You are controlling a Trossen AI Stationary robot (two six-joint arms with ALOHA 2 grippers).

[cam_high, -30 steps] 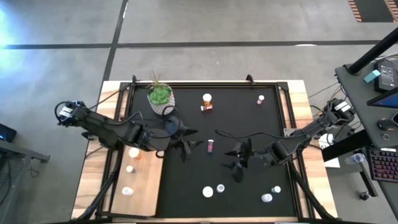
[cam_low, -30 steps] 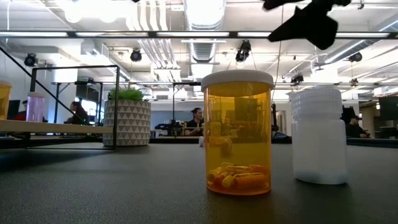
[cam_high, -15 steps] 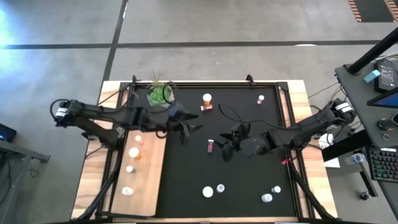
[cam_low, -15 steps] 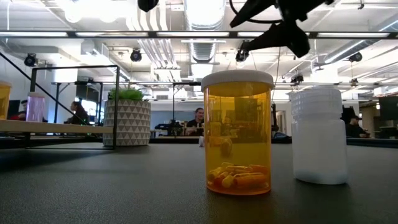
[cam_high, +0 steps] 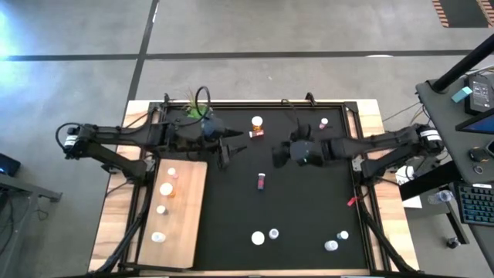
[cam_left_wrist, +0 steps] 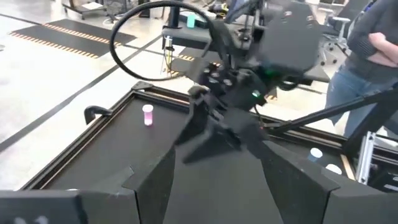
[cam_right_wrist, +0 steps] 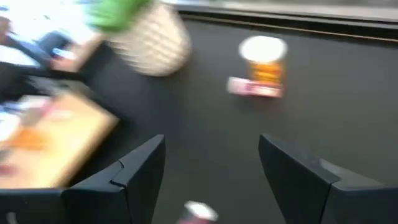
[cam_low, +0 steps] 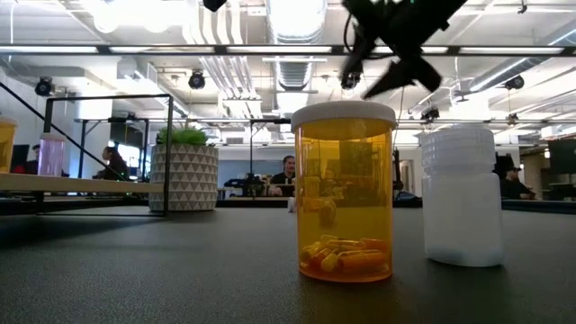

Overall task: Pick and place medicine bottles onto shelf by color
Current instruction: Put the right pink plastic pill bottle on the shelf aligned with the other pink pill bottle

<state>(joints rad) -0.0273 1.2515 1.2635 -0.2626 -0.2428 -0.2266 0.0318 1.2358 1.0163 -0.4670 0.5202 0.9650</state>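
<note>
Mat [cam_high: 309,208]: black, beneath both grippers.
Shelf [cam_high: 185,208]: light wood, beside and below the left gripper, four bottles [cam_high: 166,188] on it.
Left gripper [cam_high: 231,147]: fingers apart, empty.
Right gripper [cam_high: 279,157]: fingers apart, empty.
Orange bottle [cam_high: 256,122]: between the grippers, farther back.
Pink bottle [cam_high: 262,181]: lying just short of right gripper.

Desk [cam_high: 377,139]: black mat [cam_high: 309,208] carrying scattered medicine bottles [cam_high: 257,123], potted plant [cam_high: 197,114] far left. Shelf [cam_high: 185,224] at left holds four bottles.

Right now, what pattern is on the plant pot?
The pot is white with a grey triangle pattern, clearest in the low view.
</note>
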